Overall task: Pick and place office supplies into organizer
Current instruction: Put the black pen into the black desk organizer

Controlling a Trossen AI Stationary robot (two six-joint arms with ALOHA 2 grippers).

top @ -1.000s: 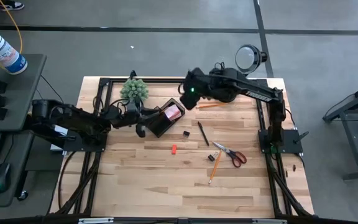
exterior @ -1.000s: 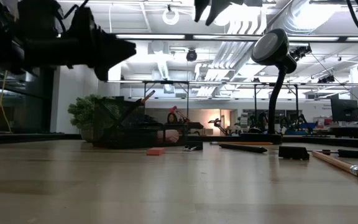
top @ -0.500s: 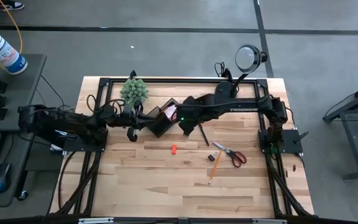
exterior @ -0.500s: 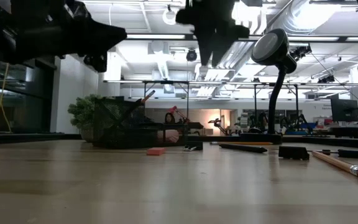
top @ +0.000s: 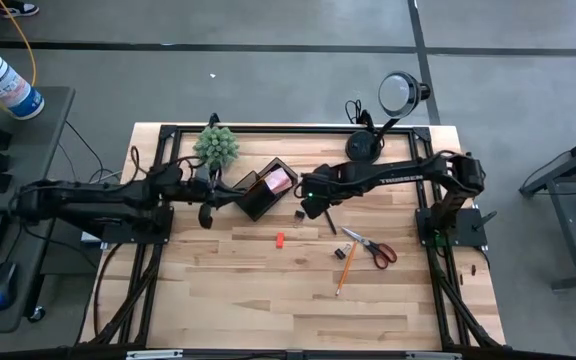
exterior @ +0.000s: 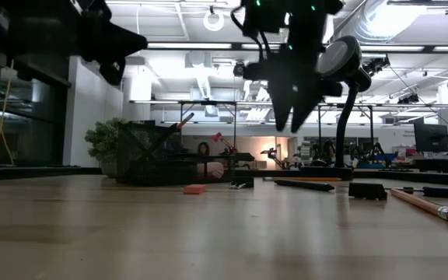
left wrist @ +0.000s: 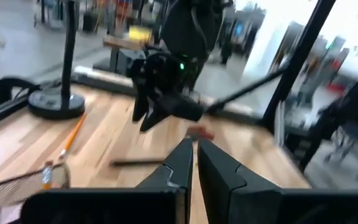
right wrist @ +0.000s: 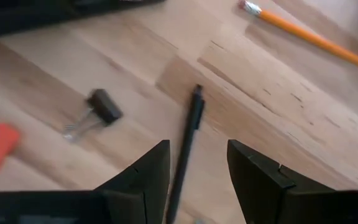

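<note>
The surface is showing pale, matt wood planks; the black pen is looking like smooth plastic, the binder clip like metal.

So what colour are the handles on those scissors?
Red, on the scissors lying on the table; the high view shows them best.

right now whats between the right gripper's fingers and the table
In the right wrist view the black pen lies on the bare wood, lined up with the gap of the open right gripper; nothing else sits between. A binder clip lies off to one side.
</note>
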